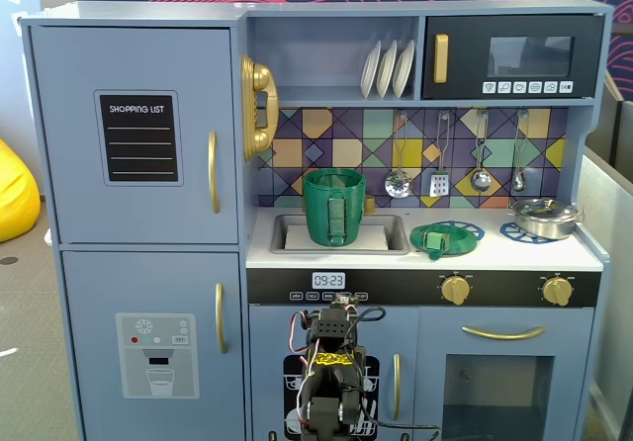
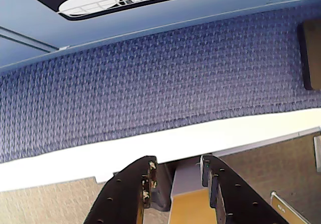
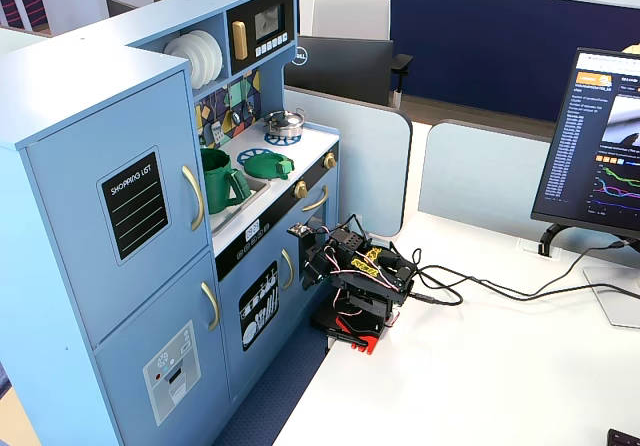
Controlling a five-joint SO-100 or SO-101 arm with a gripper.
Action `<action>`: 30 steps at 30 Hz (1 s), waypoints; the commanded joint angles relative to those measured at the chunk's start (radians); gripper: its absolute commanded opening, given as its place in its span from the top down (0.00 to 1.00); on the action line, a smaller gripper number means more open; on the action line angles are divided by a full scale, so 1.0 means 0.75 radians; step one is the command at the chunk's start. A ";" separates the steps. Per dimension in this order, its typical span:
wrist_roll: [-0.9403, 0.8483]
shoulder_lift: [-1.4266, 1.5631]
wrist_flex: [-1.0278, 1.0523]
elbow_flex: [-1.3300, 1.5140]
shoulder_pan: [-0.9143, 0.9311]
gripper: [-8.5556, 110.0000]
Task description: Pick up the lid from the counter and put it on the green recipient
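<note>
Fixed view: lid [image 1: 440, 237] on counter [image 1: 514, 253], well above empty, parted hand [image 2: 176, 176].

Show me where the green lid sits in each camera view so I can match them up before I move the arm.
A fixed view, facing the kitchen: the lid lies on the counter, right of the sink, on a blue burner ring.
Another fixed view, from the side: the lid lies beyond the green recipient, before the silver pot.
Wrist view: not in it; only carpet and the cabinet's base.
Shared landmark: the green recipient in the sink.
</note>
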 commanded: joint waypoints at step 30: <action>-0.209 -1.395 -1.829 -1.221 0.744 0.60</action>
